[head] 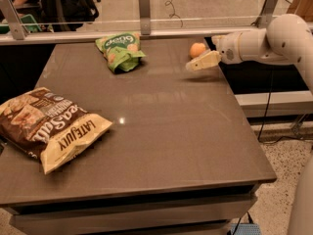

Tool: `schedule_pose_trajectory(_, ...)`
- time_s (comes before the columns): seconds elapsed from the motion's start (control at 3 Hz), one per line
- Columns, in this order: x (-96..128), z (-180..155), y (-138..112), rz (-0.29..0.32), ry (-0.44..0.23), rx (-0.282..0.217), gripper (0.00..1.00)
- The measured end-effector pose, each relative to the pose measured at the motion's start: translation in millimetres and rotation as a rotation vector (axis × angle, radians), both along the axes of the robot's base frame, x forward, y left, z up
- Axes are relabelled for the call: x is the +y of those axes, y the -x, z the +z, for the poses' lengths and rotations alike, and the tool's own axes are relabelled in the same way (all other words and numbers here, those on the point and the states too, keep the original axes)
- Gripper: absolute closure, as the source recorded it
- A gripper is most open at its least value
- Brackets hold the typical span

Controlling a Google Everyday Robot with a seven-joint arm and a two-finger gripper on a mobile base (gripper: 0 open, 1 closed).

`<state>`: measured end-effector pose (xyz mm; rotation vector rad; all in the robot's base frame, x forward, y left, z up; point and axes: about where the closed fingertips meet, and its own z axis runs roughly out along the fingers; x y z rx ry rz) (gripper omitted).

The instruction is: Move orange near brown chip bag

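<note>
A small round orange fruit with a matte peel (197, 49) sits near the far right corner of the flat dark grey surface (166, 131), close to the metal rail (73, 35) along the back edge. The robot's cream-coloured tool (200, 62) hovers low over the surface just in front of the orange, on its near side, and points leftward. It appears to lie right against the fruit, though contact is not certain. I cannot tell whether the tool is open or closed from this angle, and it has no clear hold on anything. The smooth white arm (266, 42) behind it reaches in from the right edge.

The large crinkly dark-brown chip bag with a cream-yellow end and "Sea Salt" lettering (49, 126) lies flat at the near left of the surface, well apart from the orange. A smaller green snack bag (120, 50) rests at the far middle, between the two but closer to the orange
</note>
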<state>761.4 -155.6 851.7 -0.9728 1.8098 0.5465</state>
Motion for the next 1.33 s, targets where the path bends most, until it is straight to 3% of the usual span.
schedule_pose_trajectory(0.33,-5,-5,-22,-0.025,0.001,-0.035,0.00)
schedule_pose_trajectory(0.67,-12,-11,-35,-0.051,0.000,-0.046,0.18)
schedule_pose_trajectory(1.33,-10,-23,-39,-0.068,-0.037,-0.022,0.64)
